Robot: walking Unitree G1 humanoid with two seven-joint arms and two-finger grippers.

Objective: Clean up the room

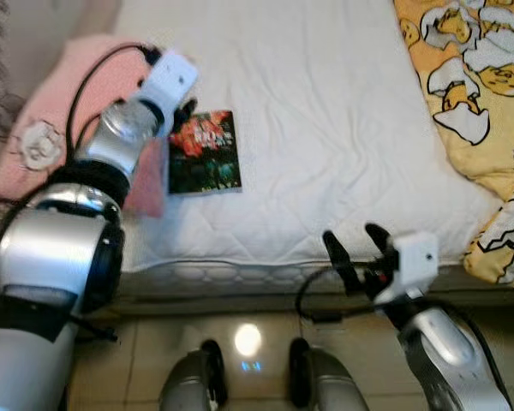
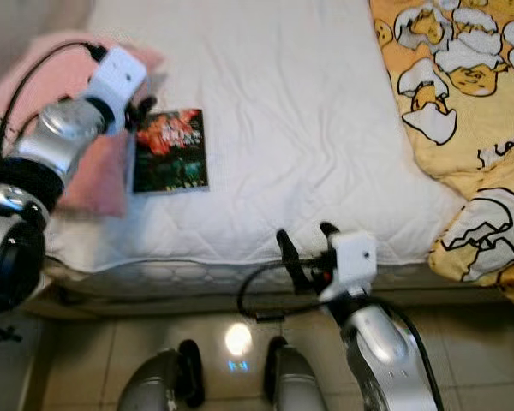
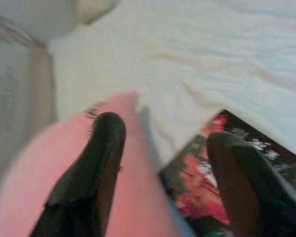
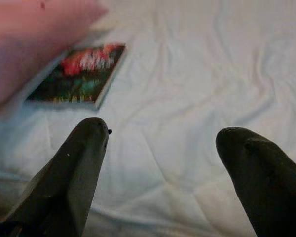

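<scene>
book on the bed, both grippers open

book (image 1: 204, 151) lies flat on the white bed (image 1: 325, 128), beside the pink pillow (image 1: 51, 128). left gripper (image 3: 163, 143) hovers over the book's edge, jaws apart. right gripper (image 1: 356, 247) hangs at the mattress edge, jaws spread, holding nothing.

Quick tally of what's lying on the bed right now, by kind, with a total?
Book: 1
Pink pillow: 1
Yellow patterned blanket: 1
Beige object: 1
Total: 4, all on the white mattress. The open left gripper is at the book's top edge; the open right gripper hovers by the mattress's near edge.
</scene>
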